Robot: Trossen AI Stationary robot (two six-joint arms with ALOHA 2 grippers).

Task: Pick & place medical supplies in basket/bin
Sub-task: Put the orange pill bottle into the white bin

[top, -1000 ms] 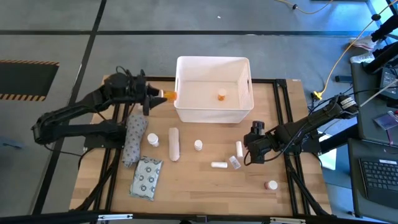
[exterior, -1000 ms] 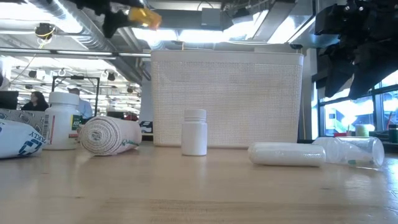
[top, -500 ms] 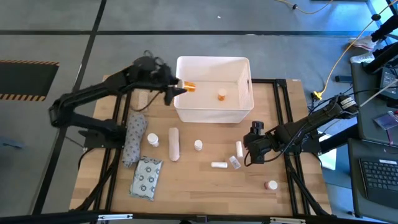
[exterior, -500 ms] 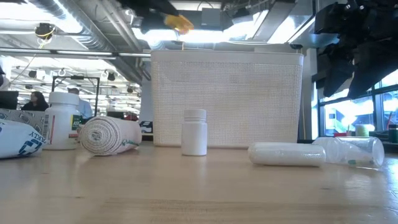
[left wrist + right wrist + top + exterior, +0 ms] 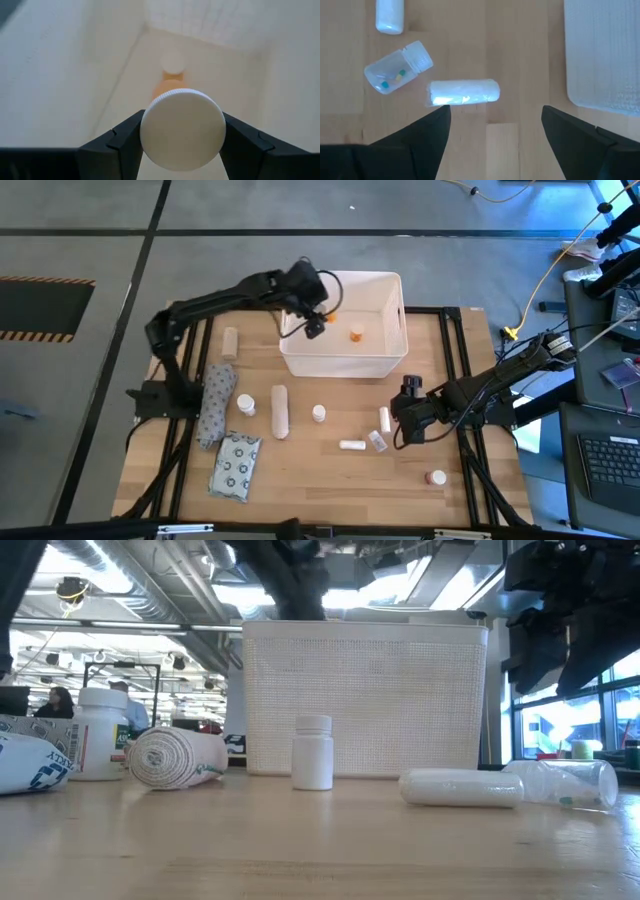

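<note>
Left arm: reaches from the table's left edge toward the far edge, elbow bent, wrist turned downward. Left gripper (image 5: 314, 320) hangs over the bin (image 5: 392, 360), near its left wall, fingers (image 5: 120, 145) clamped on a white-capped bottle (image 5: 182, 128).

Right arm: comes in from the table's right edge, forearm low and roughly level. Right gripper (image 5: 402, 427) hovers above the right half of the table, fingers (image 5: 427, 132) spread wide, holding nothing.

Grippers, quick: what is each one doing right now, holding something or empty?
Left gripper: shut on a white-capped bottle, above the inside of the white tub.
Right gripper: open, empty, over the table near a small white roll.
</note>
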